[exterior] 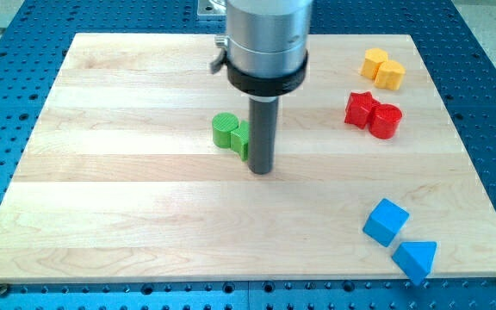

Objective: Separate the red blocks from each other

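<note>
Two red blocks touch each other at the view's right: a red star-shaped block and a red cylinder just right and below it. My tip rests on the board near the middle, well left of the red pair. It stands right beside two green blocks: a green cylinder and a second green block, partly hidden behind the rod.
Two yellow blocks touch at the view's top right, above the red pair. A blue cube and a blue triangular block sit at the bottom right. The wooden board lies on a blue perforated table.
</note>
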